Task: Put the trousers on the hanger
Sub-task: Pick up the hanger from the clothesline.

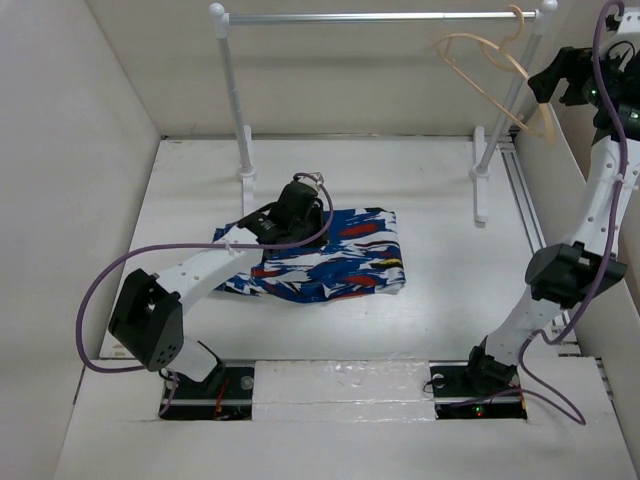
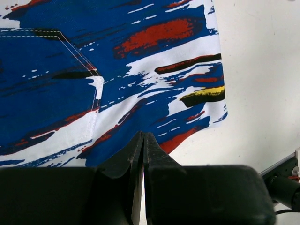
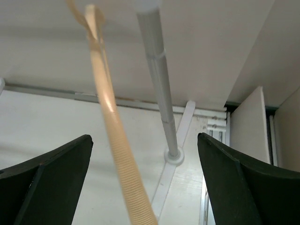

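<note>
Trousers [image 1: 330, 255] mid-frame are soft, limp and light, so pinch a folded edge; left gripper [image 2: 143, 138] fingers together, right gripper [image 3: 144, 138] apart, straddling stiff hanger [image 3: 112, 131].

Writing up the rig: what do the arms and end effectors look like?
The left arm and right arm have white links, black joint housings and a looping purple cable each. The left end effector and right end effector are black, with wedge-shaped fingers.

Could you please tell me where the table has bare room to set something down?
Bare table lies between the trousers and the right rack post, and in the strip before the arm bases. Crowded: the left, where the left gripper sits over the trousers, and the far right, where the right gripper flanks the hanger.
</note>
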`<state>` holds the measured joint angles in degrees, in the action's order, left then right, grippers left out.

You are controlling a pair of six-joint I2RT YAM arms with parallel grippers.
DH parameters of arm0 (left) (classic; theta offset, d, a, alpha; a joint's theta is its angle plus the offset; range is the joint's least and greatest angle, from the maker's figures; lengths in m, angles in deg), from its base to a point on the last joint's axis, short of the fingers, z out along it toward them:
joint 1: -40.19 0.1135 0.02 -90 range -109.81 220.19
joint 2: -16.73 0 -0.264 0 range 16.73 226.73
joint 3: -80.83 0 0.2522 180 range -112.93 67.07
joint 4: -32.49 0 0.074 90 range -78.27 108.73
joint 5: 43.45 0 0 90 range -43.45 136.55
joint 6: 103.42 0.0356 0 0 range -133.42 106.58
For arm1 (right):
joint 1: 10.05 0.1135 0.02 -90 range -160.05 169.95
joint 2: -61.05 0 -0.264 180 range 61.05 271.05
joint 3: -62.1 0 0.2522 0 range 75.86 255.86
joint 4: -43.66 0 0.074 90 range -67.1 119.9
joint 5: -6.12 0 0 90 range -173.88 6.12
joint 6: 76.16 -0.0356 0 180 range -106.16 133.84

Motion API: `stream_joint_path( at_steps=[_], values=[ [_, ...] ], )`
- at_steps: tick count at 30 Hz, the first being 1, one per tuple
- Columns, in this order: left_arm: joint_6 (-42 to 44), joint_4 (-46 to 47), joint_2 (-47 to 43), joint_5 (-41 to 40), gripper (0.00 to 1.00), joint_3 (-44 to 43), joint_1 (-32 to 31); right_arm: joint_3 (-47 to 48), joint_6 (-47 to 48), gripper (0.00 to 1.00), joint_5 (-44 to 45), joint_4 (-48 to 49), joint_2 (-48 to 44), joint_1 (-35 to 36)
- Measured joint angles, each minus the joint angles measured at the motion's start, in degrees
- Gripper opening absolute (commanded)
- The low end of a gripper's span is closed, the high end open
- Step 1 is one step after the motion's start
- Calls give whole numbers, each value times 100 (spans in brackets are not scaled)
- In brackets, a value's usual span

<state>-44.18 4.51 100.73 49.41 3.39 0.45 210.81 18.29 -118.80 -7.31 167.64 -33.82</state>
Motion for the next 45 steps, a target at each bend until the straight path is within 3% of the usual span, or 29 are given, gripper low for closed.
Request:
stream_joint_path(
  at_steps=[6,9,10,13,19,26,29,30,31,32,35,45],
  values=[
    [33,109,-2,33,0,125,9,46,94,97,-511,-400,654,-140],
    [35,116,0,57,0,136,9,42,92,88,-754,-415,761,-109],
    [37,116,0,61,0,136,9,37,98,76,-782,-420,767,-79],
    [37,114,15,61,0,136,9,15,157,52,-789,-396,754,74],
    [37,111,37,61,0,133,9,-737,350,26,-197,-101,323,693],
    [35,107,37,57,0,133,9,-1235,706,3,925,251,-407,1340],
    [35,92,37,42,1,127,9,-1552,791,0,1388,579,-785,1528],
    [33,76,37,31,11,120,9,-1628,826,0,1679,592,-881,1572],
    [33,55,37,24,12,103,9,-1731,826,0,1687,592,-990,1626],
    [44,-2,37,2,23,57,9,-1786,846,0,1829,590,-1056,1687],
    [55,-227,37,-31,42,-295,9,-1867,901,0,2245,584,-1132,1849],
    [57,-319,52,256,54,-2026,9,-3329,1058,0,3036,1222,-1978,2299]
  ],
)
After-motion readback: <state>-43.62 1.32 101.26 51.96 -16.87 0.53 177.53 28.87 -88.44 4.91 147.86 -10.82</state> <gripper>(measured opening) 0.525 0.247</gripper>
